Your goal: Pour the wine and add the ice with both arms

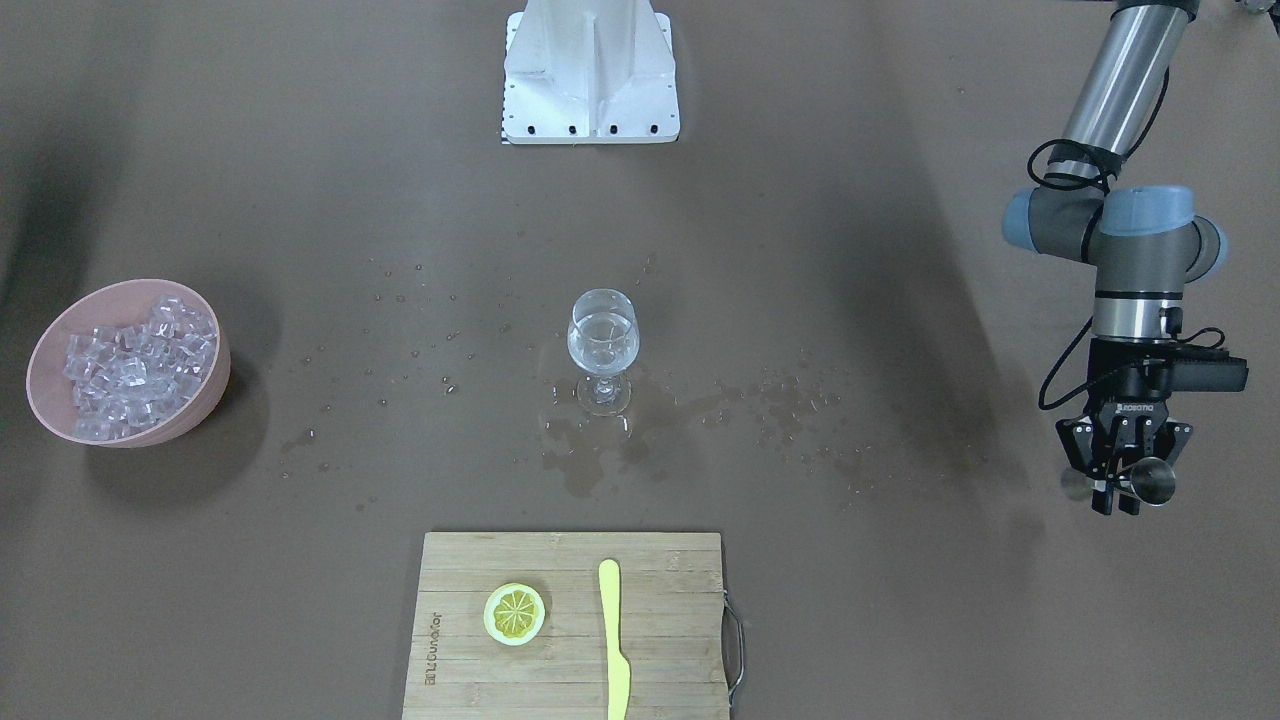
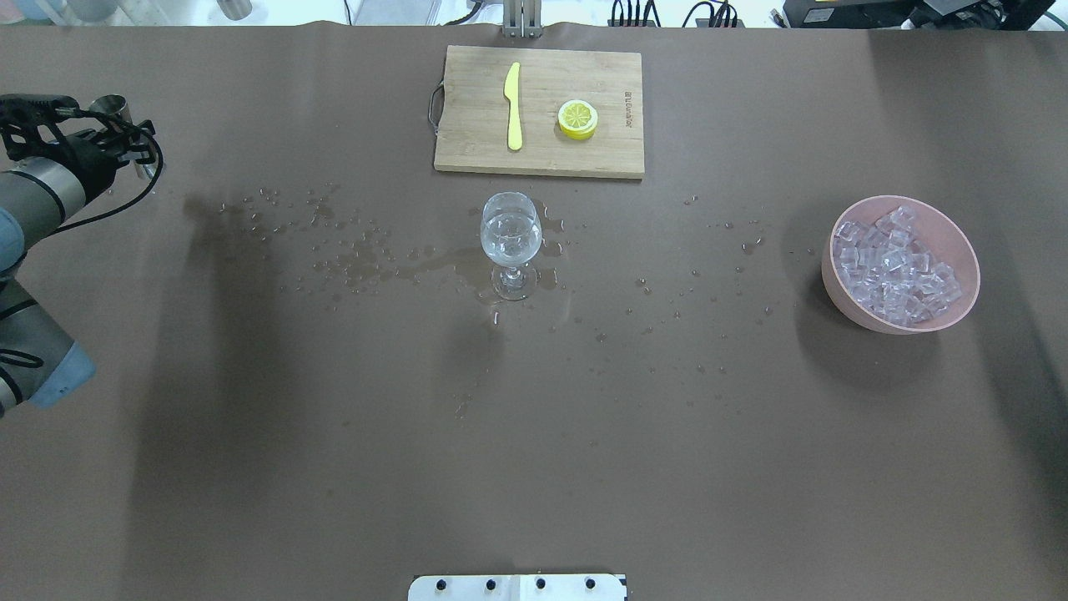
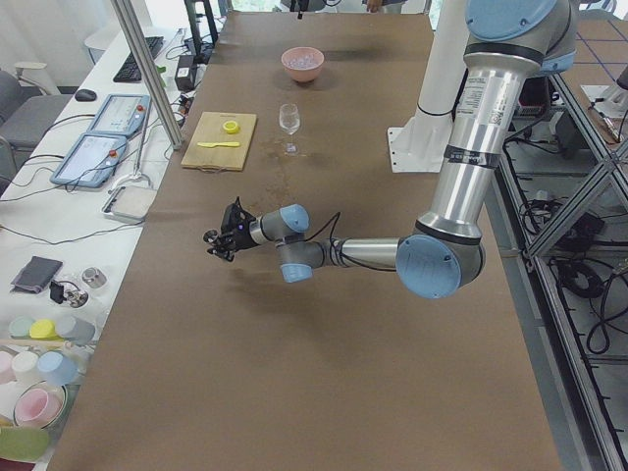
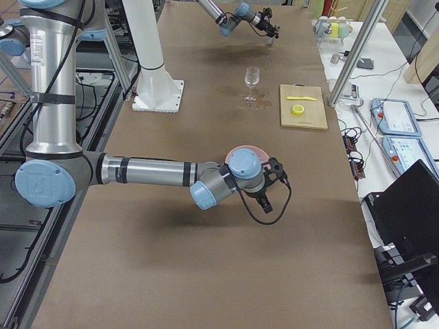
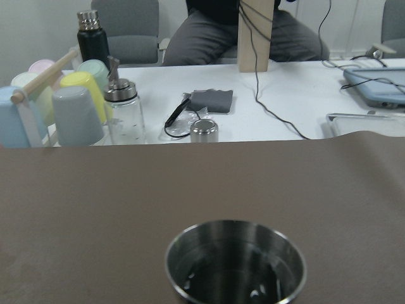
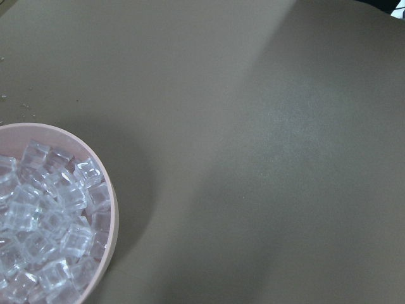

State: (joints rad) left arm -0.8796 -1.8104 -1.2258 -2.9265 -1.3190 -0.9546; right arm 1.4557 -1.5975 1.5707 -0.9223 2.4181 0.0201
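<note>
Your table (image 1: pixel 900 620) is dull brown, flecked with darker wet patches. The bowl (image 1: pixel 212 392) is pale pink, and the ice (image 1: pixel 135 365) is clear and colourless, as is the wine glass (image 1: pixel 602 340). The cutting board (image 1: pixel 670 620) is light wood in narrow strips. The lemon slice (image 1: pixel 514 613) and knife (image 1: pixel 613 640) are yellow, the stand (image 1: pixel 590 75) white. The left arm (image 1: pixel 1122 80) is silver-grey with light-blue caps, the left gripper (image 1: pixel 1115 500) black. The metal cup (image 1: pixel 1155 482) looks silvery, perhaps darker inside.

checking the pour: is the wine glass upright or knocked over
Upright: the wine glass stands on its foot, stem vertical, with clear liquid in its bowl.
</note>
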